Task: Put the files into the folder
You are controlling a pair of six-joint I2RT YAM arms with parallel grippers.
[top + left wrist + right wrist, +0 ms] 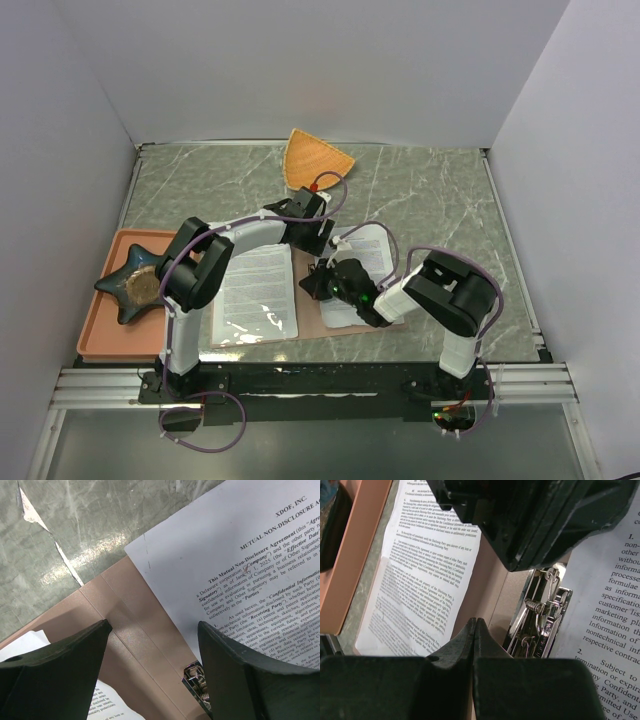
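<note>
The reddish-brown folder (309,318) lies open on the table in front of both arms. One printed white sheet (258,295) rests on its left half, and another sheet (365,262) lies on the right half. My left gripper (322,238) hovers open over the folder's spine (135,615), its fingers (55,655) straddling bare card, with the metal clip (196,681) just inside the right finger and the right sheet (240,565) beside it. My right gripper (475,622) is shut and empty, its tips over the folder (490,585) just left of the clip (540,620), between the left sheet (420,570) and the right sheet (610,605).
A salmon-orange tray (105,338) at the left holds a dark star-shaped dish (135,285). An orange fan-shaped dish (316,160) sits at the back centre. White walls close in the table on three sides. The two grippers are close together over the spine.
</note>
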